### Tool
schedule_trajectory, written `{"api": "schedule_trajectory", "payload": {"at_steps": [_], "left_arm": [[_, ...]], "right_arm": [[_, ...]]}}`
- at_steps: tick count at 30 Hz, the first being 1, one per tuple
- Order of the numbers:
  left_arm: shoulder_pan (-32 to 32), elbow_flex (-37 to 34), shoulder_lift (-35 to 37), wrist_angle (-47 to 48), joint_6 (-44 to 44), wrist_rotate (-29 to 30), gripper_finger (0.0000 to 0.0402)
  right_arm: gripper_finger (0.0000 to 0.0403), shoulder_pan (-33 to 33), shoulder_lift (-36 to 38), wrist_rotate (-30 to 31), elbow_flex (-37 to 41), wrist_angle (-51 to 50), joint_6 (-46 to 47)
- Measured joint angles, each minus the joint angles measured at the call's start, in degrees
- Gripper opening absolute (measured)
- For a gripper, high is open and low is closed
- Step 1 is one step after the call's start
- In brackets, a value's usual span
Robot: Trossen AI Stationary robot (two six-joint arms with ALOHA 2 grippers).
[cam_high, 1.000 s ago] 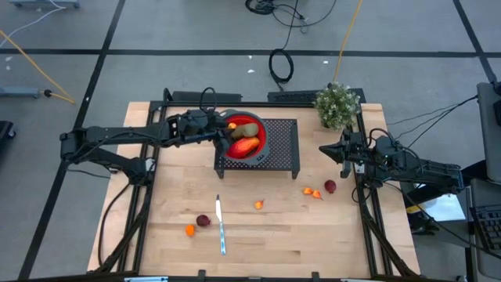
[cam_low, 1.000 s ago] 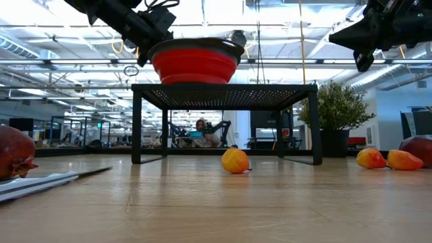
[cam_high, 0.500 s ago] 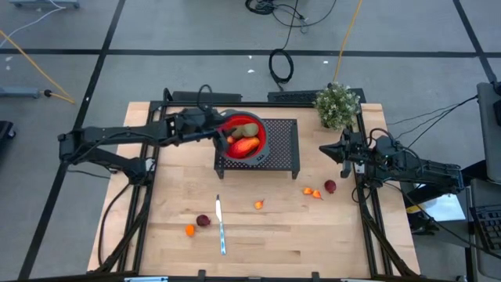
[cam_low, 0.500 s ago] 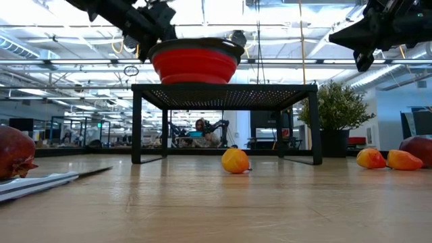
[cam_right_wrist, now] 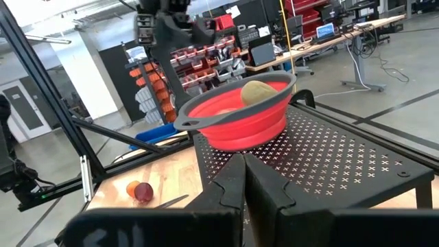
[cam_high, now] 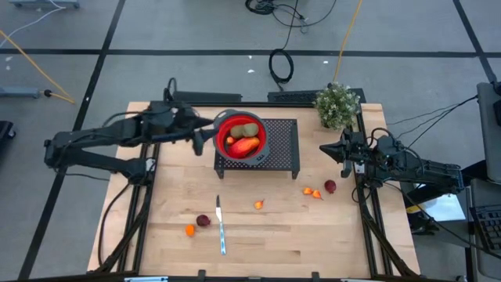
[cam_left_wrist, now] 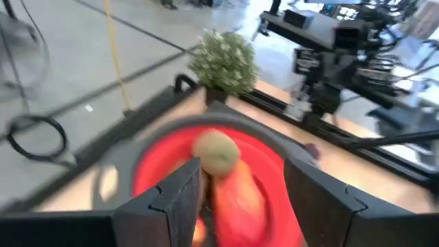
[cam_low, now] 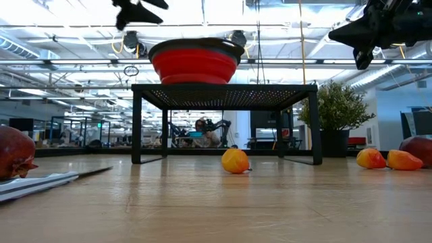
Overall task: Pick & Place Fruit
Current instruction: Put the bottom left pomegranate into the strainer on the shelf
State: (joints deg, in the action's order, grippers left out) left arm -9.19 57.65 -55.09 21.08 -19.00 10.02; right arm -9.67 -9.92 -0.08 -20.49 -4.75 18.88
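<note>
Hovering left claw [cam_high: 205, 130] gapes beside bowl [cam_high: 220, 141]; right claw [cam_high: 323, 150] closed.

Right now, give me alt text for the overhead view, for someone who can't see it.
A red bowl holding fruit sits on a black rack on a wooden table. The left claw hangs open beside the bowl; the right claw waits shut near a plant. Small fruits and a knife lie scattered in front.

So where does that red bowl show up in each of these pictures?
High view: red bowl on the black stand, upper middle.
Low view: bowl atop the stand, upper left of centre.
Left wrist view: bowl fills the lower middle.
Right wrist view: bowl centre.
Shared landmark in all but the right wrist view: potted plant.
</note>
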Motion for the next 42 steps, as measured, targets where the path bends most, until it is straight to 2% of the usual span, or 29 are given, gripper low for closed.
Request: {"api": "schedule_trajectory", "payload": {"at_steps": [10, 18, 25, 29, 33, 42], "left_arm": [[10.31, 0.00, 7.40, 13.87, -16.80, -4.01, 0.0209], [18.89, 0.00, 7.47, 22.22, -27.00, -8.34, 0.0209], [25.85, 0.00, 7.43, 29.76, -34.08, -9.11, 0.0209], [29.56, 0.00, 7.17, 32.31, -33.01, -10.54, 0.0209], [33.73, -0.02, 6.25, 35.46, -27.89, -10.50, 0.0209], [40.97, -0.01, 0.45, 36.59, -6.46, -7.68, 0.0209]], "right_arm": [[0.0000, 0.00, 0.00, 0.00, 0.00, -0.24, -0.04], [0.0000, 0.00, -0.01, 0.00, 0.00, -0.24, -0.05], [0.0000, 0.00, 0.00, 0.00, 0.00, -0.22, -0.07], [0.0000, 0.00, -0.01, 0.00, 0.00, -0.24, -0.05], [0.0000, 0.00, 0.00, 0.00, 0.00, -0.22, -0.05], [0.0000, 0.00, 0.00, 0.00, 0.02, -0.22, -0.05]]}}
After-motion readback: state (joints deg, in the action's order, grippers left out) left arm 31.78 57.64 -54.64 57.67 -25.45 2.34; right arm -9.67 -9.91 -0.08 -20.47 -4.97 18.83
